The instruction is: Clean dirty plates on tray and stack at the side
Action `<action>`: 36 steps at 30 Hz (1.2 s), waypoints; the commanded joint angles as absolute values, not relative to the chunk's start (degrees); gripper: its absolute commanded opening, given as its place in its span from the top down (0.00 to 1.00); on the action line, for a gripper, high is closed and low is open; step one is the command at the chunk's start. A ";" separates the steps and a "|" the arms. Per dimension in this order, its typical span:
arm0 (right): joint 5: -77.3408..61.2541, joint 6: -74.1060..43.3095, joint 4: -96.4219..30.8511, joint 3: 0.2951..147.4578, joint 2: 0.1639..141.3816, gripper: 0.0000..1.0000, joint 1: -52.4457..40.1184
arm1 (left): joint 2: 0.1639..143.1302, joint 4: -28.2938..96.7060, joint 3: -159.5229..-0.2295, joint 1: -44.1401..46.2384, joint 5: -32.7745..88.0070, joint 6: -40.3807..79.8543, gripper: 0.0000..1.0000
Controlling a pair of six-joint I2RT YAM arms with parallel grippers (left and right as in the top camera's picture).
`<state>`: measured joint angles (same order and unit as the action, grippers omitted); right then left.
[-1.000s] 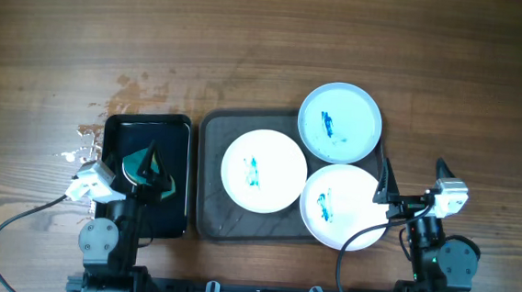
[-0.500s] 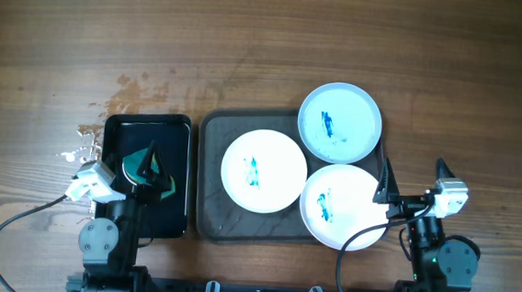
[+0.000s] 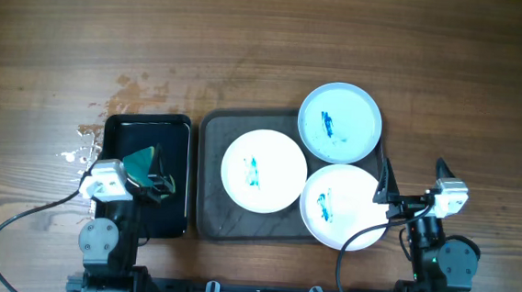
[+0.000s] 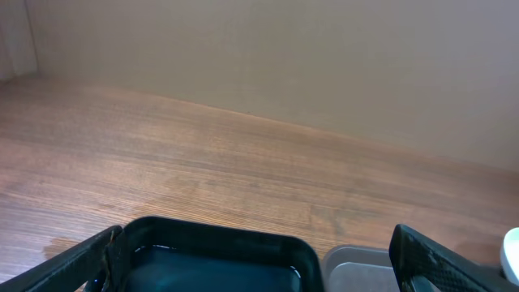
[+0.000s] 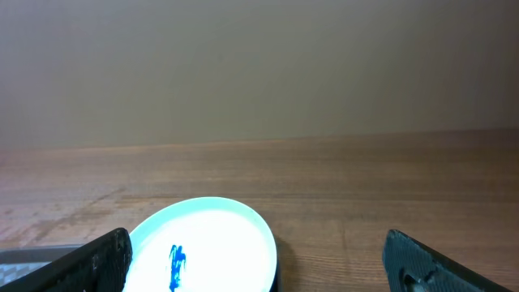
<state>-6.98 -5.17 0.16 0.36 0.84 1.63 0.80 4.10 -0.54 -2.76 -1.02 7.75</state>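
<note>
Over black tray [image 3: 122, 134], left gripper [image 3: 156, 171] turned slightly; plates [image 3: 263, 171] unmoved

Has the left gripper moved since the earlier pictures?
Yes. In the overhead view the left gripper has turned a little over the small black tray, which itself has stayed in place.

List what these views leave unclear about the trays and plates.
- Overhead: the teal item in the black tray is partly covered by the left gripper; unidentifiable.
- Left wrist: the black tray's contents are cut off by the bottom edge.
- Right wrist: one smeared plate is cut off below; the others are outside the view.
</note>
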 commanded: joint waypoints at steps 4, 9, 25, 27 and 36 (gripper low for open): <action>-6.02 -6.02 0.32 0.30 0.67 0.00 1.89 | 0.38 4.14 -0.34 -3.16 -1.08 4.93 0.00; -6.00 -6.00 0.32 0.30 0.67 0.00 1.89 | 0.43 4.29 -0.32 -3.16 0.16 4.89 0.00; -6.00 -6.02 0.32 0.30 0.67 0.00 1.89 | 34.74 10.79 -16.75 -3.11 -0.23 13.96 0.00; -6.00 -6.02 0.32 0.30 0.67 0.00 1.89 | 43.00 16.40 -25.41 -3.11 0.10 13.96 0.00; -6.02 -6.02 0.32 0.30 0.67 0.00 1.89 | 70.00 51.48 -58.06 -3.11 3.92 25.85 0.00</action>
<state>-6.98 -5.17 0.12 0.36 0.89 1.63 64.40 44.84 -50.83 -2.74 2.04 17.93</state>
